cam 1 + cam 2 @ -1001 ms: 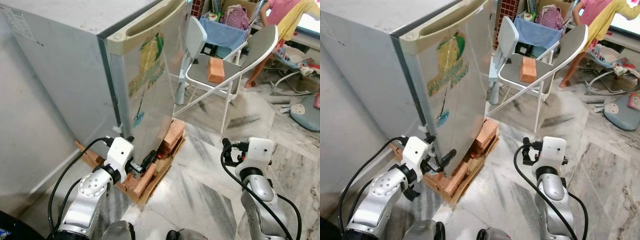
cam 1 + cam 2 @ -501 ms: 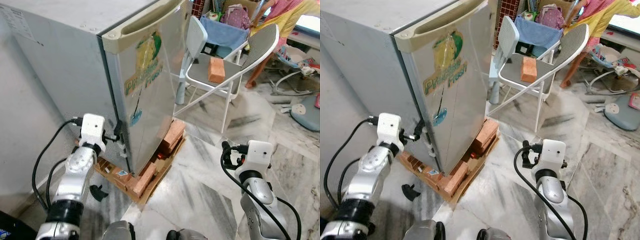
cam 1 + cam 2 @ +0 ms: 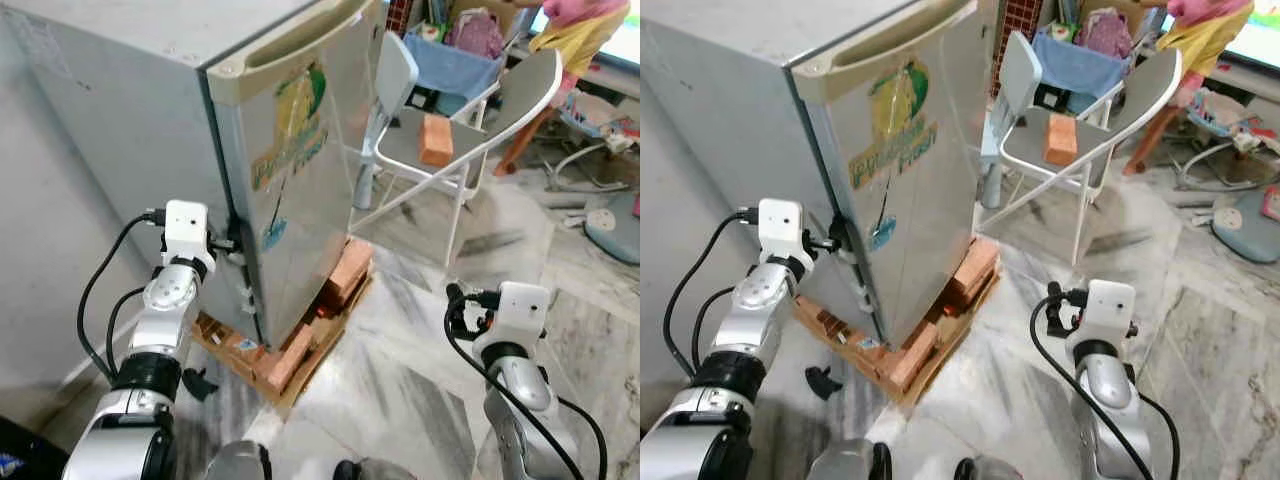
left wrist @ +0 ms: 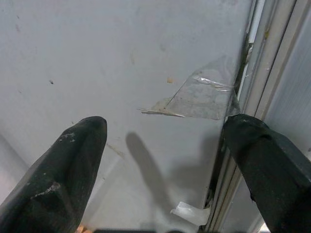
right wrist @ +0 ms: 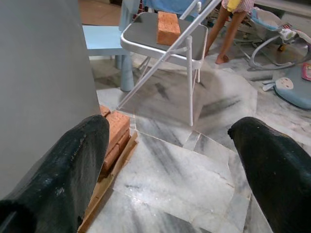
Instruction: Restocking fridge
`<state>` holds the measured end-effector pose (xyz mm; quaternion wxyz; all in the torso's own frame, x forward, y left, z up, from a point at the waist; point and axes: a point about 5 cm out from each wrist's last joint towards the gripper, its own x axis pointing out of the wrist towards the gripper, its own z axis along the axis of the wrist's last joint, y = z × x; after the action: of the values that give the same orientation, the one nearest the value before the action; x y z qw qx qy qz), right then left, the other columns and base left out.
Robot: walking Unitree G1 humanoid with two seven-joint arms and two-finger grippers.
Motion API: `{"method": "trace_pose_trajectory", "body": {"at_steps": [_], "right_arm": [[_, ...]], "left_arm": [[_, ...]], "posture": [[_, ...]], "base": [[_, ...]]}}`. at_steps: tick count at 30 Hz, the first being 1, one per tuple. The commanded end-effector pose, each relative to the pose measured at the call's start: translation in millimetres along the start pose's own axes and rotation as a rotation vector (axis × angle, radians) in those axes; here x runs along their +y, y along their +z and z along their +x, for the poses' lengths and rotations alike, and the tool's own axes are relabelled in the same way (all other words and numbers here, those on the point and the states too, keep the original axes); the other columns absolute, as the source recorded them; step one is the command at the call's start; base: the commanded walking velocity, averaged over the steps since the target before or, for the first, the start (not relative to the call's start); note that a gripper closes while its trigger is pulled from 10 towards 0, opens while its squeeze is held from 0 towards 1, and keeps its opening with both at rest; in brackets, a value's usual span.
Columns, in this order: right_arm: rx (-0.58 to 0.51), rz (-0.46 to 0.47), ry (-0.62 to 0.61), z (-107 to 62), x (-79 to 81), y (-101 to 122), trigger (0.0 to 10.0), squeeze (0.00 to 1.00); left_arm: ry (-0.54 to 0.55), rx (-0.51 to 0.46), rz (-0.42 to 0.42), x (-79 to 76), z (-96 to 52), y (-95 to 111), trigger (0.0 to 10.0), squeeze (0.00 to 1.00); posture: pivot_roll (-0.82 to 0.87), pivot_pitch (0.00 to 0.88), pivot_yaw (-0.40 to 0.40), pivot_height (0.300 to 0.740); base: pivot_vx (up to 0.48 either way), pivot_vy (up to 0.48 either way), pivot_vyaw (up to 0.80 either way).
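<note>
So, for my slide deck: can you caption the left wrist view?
Left gripper, fingers open, faces the fridge side panel beside the door seam, where clear tape peels.

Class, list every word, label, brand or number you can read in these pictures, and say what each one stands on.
"Pressure Fresh", or something close: large yellow-green letters on the sticker on the fridge door; the first word is too blurred to be sure of.
Small round blue sticker lower on the door: too small to read.
Clear tape on the fridge side: no text.
Nothing else is readable.
</note>
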<state>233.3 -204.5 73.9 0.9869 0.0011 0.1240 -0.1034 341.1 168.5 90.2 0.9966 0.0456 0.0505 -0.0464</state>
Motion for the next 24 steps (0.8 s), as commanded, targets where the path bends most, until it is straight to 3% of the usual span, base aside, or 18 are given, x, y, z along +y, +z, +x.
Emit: {"method": "trace_pose_trajectory", "body": {"at_steps": [1,5,6,9,12,14,20,22,24], "right_arm": [[-0.013,0.006,-0.009,0.1,-2.2,5,10.0,0.00],[-0.012,0.009,-0.002,0.8,-1.4,5,10.0,0.00],[-0.012,0.009,-0.002,0.8,-1.4,5,10.0,0.00],[-0.013,0.011,-0.002,0.9,-1.7,5,10.0,0.00],[-0.010,0.013,-0.002,0.0,-1.5,4,10.0,0.00],[-0.003,0.002,-0.011,-2.2,-3.2,2,10.0,0.00],[0.022,-0.018,-0.065,-5.1,-13.6,-5,10.0,0.00],[0.034,-0.014,-0.092,-4.6,-17.8,-7,10.0,0.00],[0.028,-0.023,-0.111,-3.0,-19.5,-6,10.0,0.00]], "left_arm": [[-0.072,0.000,0.015,-19.8,5.8,2,10.0,0.00],[-0.187,-0.017,0.038,-43.7,11.0,7,10.0,0.00],[-0.187,-0.017,0.038,-43.7,11.0,7,10.0,0.00],[-0.309,-0.026,0.043,-64.7,10.4,10,10.0,0.00],[-0.449,-0.037,0.073,-90.2,6.1,9,10.0,0.00],[-0.601,-0.057,0.048,-120.7,-1.5,13,10.0,0.00],[-0.866,-0.124,0.024,-173.6,-24.3,25,10.0,0.00],[-0.897,-0.120,0.004,-184.0,-29.6,26,10.0,0.00],[-0.877,-0.098,0.005,-179.6,-28.0,20,10.0,0.00]], "posture": [[0.06,0.071,-0.044,0.740],[0.05,0.068,-0.044,0.740],[0.05,0.068,-0.044,0.740],[0.05,0.065,-0.043,0.740],[0.05,0.060,-0.043,0.740],[0.06,0.058,-0.044,0.740],[0.06,0.048,-0.042,0.740],[0.06,0.045,-0.039,0.740],[0.06,0.042,-0.034,0.740]], "base": [[0.000,0.000,0.00],[0.000,0.000,0.00],[0.000,0.000,0.00],[0.000,0.000,0.00],[0.000,0.000,0.00],[0.000,0.000,0.00],[0.000,0.000,0.00],[0.000,0.000,0.00],[0.000,0.000,0.00]]}}
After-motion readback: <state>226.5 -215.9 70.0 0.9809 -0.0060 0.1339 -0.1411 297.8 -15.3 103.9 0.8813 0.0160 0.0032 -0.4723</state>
